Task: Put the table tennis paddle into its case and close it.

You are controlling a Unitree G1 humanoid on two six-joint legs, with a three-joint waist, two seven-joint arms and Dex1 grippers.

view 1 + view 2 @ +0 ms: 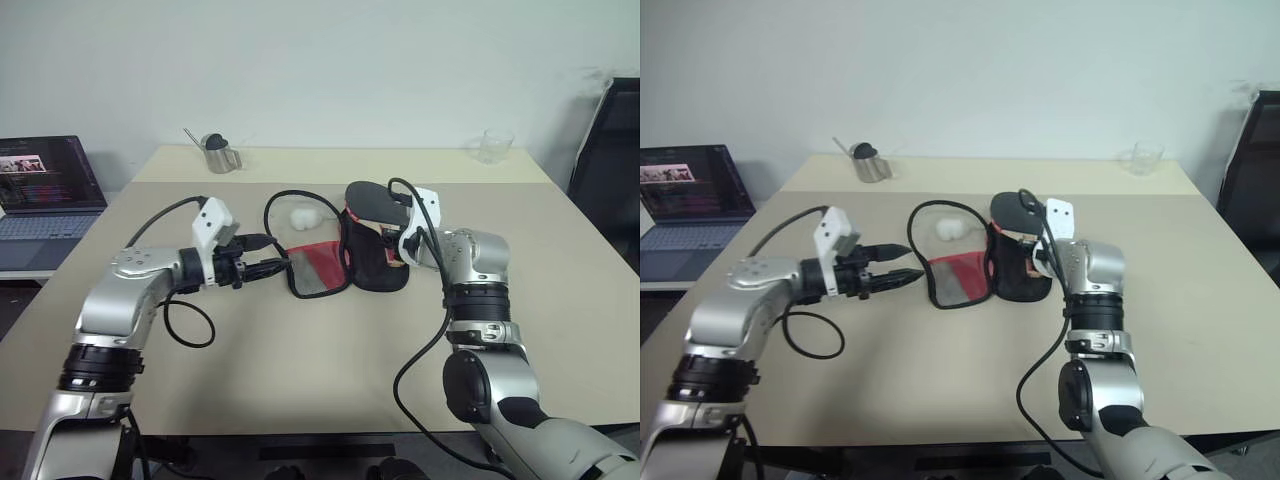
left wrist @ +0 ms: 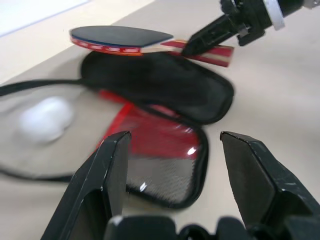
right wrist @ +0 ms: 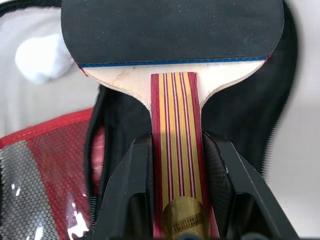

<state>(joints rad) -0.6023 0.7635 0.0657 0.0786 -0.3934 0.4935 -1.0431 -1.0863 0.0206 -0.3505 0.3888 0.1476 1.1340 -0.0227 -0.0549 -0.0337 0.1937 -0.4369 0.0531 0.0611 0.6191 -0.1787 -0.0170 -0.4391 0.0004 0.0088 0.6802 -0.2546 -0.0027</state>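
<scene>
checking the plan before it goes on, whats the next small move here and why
Probably lower the right gripper to slide the table tennis paddle blade-first into the open case. Its jaws are shut on the handle and the paddle hangs just above the case, whose red mesh flap lies folded open on the table. The left gripper, jaws open, waits beside the flap.

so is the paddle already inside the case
No, the paddle is held above the open case by the right gripper clamped on its handle.
</scene>
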